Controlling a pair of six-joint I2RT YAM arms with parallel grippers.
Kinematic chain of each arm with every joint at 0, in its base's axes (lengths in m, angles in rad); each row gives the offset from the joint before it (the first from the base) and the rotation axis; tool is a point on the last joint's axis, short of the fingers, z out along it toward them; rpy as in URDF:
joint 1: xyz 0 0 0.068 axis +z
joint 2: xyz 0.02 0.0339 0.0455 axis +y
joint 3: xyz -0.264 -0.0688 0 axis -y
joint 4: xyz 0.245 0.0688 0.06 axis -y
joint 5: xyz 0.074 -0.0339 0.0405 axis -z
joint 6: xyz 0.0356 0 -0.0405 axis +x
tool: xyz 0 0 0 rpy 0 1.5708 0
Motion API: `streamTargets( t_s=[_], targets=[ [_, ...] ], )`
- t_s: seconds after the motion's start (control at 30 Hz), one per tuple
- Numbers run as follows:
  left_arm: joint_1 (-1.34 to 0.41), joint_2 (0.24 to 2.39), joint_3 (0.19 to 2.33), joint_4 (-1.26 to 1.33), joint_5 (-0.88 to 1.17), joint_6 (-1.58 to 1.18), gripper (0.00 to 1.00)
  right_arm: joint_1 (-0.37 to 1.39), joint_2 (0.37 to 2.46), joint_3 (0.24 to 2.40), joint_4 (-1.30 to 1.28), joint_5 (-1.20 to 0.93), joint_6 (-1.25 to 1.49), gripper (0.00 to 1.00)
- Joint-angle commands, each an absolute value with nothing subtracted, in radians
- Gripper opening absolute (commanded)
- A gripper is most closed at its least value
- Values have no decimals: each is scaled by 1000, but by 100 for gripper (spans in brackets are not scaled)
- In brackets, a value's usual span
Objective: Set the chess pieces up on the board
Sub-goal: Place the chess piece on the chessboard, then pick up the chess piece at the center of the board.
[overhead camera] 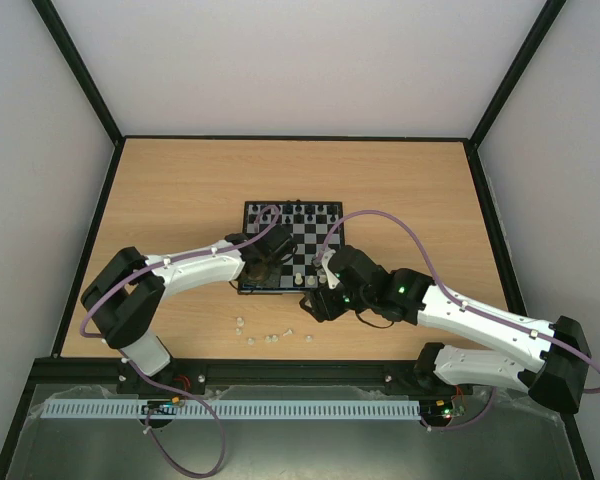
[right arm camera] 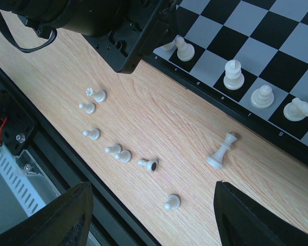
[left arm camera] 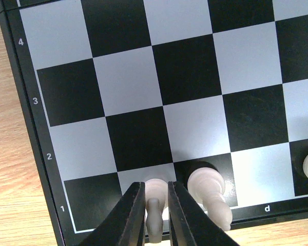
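Left gripper [left arm camera: 156, 187] sits nearly closed round a white piece [left arm camera: 153, 218] on the board [left arm camera: 128, 87], bottom row, lower middle of its wrist view; whether it grips, I cannot tell. Right gripper [right arm camera: 151, 205] gapes wide and empty over loose pieces [right arm camera: 118, 154] on the worktop [right arm camera: 159, 113].

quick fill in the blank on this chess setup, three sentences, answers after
1. The left hand has its fingers either side of a small white plastic chess piece standing in the row marked ___.
2. The tall white queen piece lies beside the black-and-pale checkered chessboard, on the wooden ___.
3. The right hand hangs above loose small white pieces with its fingers wide ___.
Answers: 1; table; open
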State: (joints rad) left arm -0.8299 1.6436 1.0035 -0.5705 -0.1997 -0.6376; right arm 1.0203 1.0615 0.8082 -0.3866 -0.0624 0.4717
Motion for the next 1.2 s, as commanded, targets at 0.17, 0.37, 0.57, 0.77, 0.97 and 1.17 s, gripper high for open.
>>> streamTargets(
  t_s=[0.17, 0.37, 0.57, 0.77, 0.97, 1.17],
  targets=[
    [-823, 1620, 1029, -600, -214, -639, 29, 1017, 1048, 793, -399, -65, 466, 66],
    [-822, 1532, 1070, -675, -258, -657, 37, 1017, 1049, 794, -399, -63, 468, 66],
    [-823, 1368, 1042, -761, -285, -716, 53, 1017, 1048, 795, -400, -63, 468, 66],
    [-831, 1204, 888, -782, -236, -804, 59, 1018, 1049, 795, -399, -63, 468, 69],
    [-901, 1123, 757, -773, -239, -928, 59, 1018, 1053, 793, -397, -69, 466, 69],
    [-943, 1146, 691, -705, -204, -966, 56, 1017, 1056, 792, -395, -75, 466, 69]
  ],
)
